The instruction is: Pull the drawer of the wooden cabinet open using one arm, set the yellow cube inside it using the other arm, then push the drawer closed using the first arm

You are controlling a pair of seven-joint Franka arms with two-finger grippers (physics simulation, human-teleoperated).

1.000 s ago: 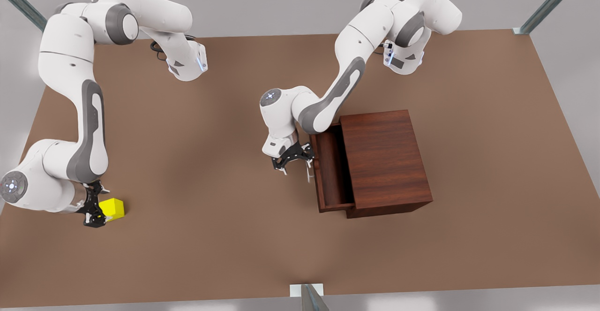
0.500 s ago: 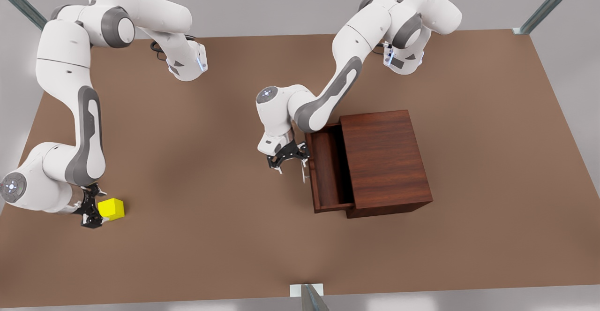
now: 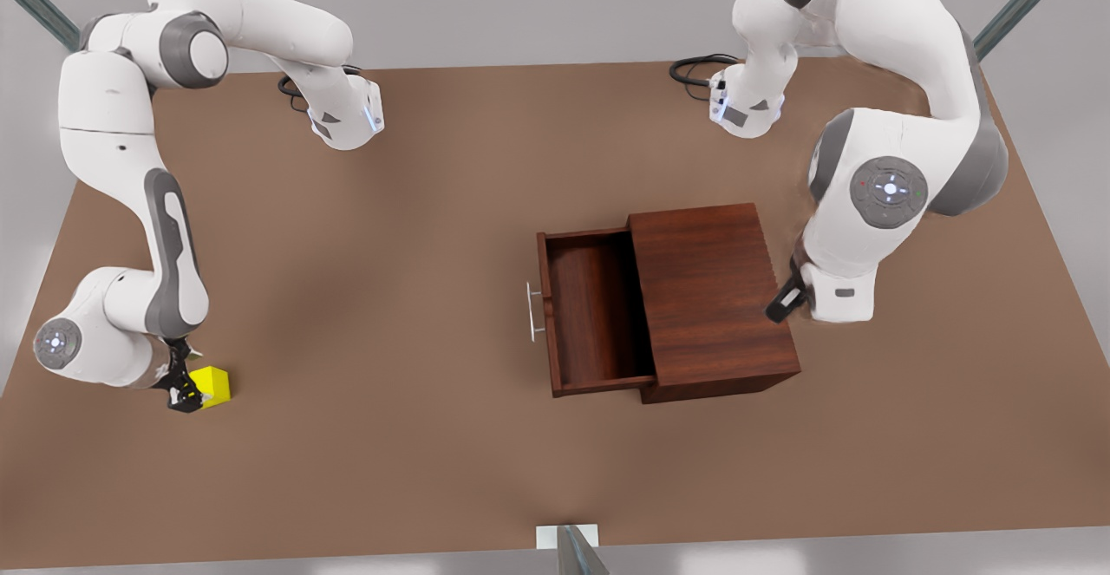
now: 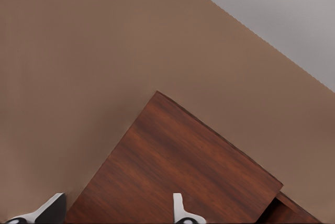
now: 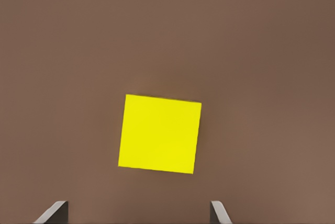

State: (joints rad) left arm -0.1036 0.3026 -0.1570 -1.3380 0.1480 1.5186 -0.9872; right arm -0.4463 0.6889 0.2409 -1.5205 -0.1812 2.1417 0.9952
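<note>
My right gripper [image 5: 138, 213], fingers spread wide, hovers above the cube [image 5: 159, 133] on the table, left gripper [image 4: 118, 211] also spread over the cabinet [image 3: 711, 293], drawer [image 3: 590, 315] open; skewed cube may twist on closing.

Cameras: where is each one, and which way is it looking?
Front view: high above the table, looking down on both arms, the open drawer, the wooden cabinet and the yellow cube.
Left wrist view: on the left arm, above the cabinet; the left pincer shows open at the picture's edge.
Right wrist view: on the right arm, looking straight down at the cube; the right pincer is open beside it.
Shared: the front view shares the cabinet with the left wrist view, the cube with the right.
</note>
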